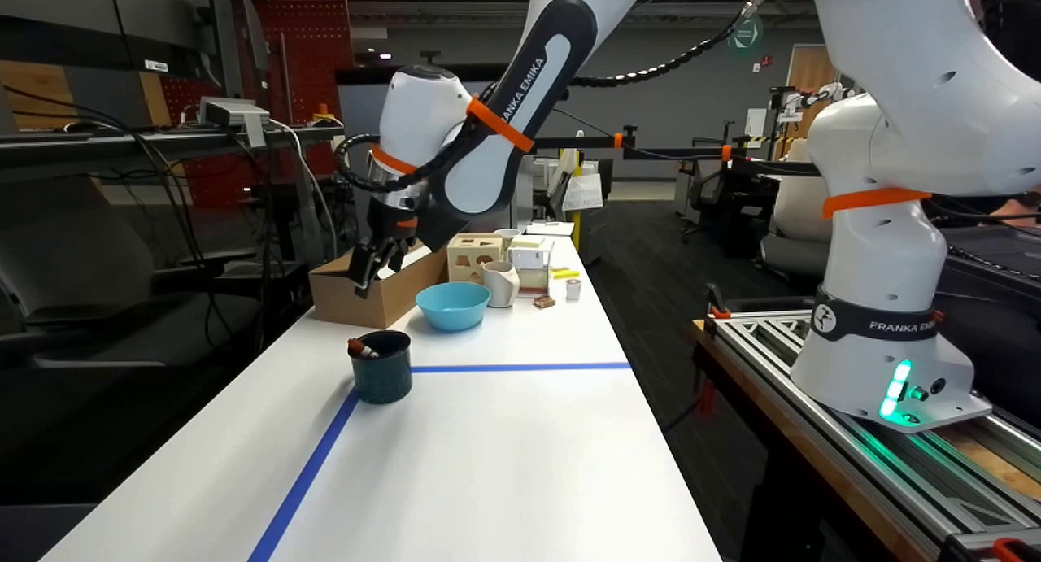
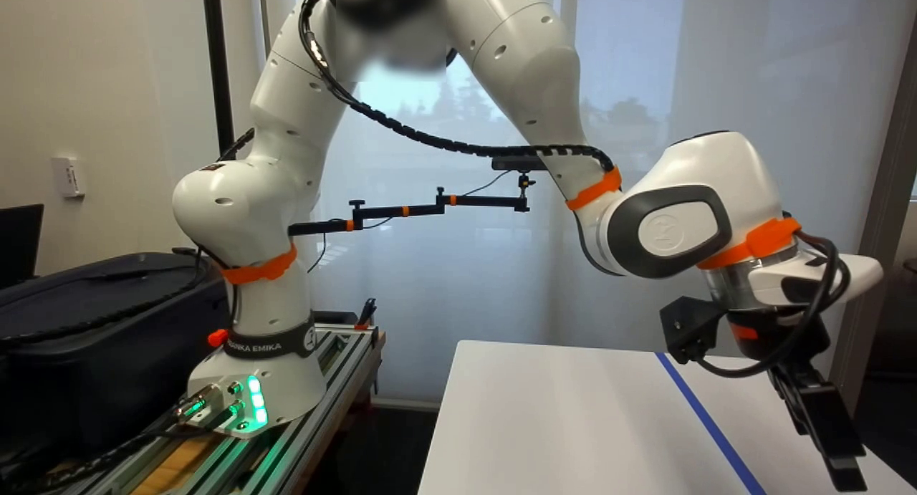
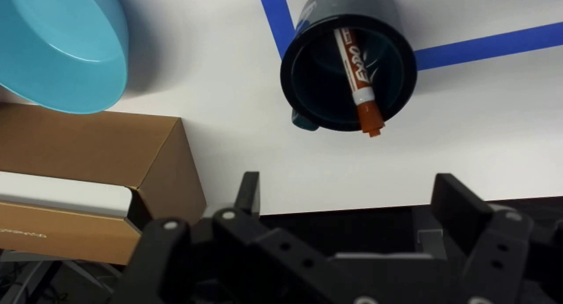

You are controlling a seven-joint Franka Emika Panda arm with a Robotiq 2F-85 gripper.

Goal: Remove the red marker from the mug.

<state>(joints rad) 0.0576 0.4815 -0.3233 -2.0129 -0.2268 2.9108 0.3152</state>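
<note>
Marker (image 3: 360, 82) leans in the mug (image 1: 384, 379), lower than the claw (image 3: 346, 187) and apart from its wide-spread jaws.

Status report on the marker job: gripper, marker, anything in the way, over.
Gripper open, nothing held. Marker leaning in mug, cap sticking out. Bowl and box off to one side, neither looks in the way.

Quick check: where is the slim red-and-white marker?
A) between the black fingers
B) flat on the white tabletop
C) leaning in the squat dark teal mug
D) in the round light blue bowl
C: the wrist view shows the red-and-white marker slanting inside the dark teal mug, its red end poking past the rim, the open fingers apart from both.
</note>
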